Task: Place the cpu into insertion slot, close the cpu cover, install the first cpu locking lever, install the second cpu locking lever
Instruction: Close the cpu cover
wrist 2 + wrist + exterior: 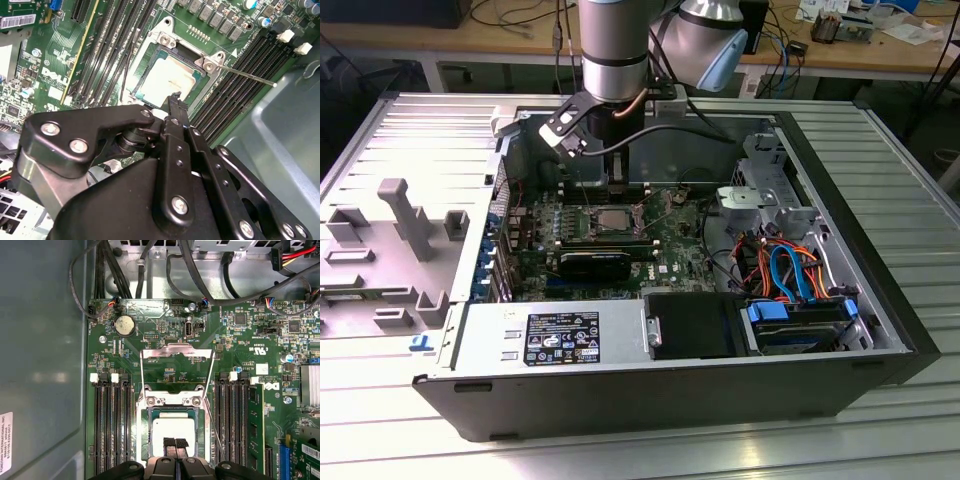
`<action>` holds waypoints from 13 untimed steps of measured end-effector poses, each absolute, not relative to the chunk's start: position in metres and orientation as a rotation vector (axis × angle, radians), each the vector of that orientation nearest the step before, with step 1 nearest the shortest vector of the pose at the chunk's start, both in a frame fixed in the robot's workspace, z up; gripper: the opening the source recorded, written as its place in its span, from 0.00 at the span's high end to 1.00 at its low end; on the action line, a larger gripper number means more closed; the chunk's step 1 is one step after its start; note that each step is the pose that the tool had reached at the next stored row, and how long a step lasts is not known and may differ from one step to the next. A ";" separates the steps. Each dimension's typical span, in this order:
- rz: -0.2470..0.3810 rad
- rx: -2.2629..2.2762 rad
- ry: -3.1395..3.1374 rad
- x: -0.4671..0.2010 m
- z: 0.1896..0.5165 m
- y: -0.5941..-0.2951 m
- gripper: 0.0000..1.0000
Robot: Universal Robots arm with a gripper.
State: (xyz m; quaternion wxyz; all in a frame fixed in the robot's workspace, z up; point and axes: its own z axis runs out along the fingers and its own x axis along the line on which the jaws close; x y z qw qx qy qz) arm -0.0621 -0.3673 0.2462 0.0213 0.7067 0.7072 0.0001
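Observation:
The cpu [172, 427] lies flat in its socket on the green motherboard, silvery top up, and also shows in the second wrist view [167, 80] and the exterior view [603, 222]. The cpu cover [177, 351] stands swung open on its hinge at the socket's far edge, its thin side rails running back to the hinge. A thin locking lever [247, 76] sticks out sideways from the socket, unlatched. My gripper [175, 443] hovers just above the chip's near edge, fingers pressed together with nothing between them; it is also in the second wrist view [175, 97].
Memory slots [112, 430] flank the socket on both sides. Black cable bundles [200, 280] cross the board's far end near a coin battery [124, 325]. The grey case wall [45, 365] rises close by. A drive cage [765, 195] and power supply [555, 335] fill the case.

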 end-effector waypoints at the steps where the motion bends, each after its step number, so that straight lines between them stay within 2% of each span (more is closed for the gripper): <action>1: 0.000 2.191 2.192 -0.062 0.246 -0.367 0.89; 13: 0.000 2.191 2.192 -0.059 0.246 -0.367 0.89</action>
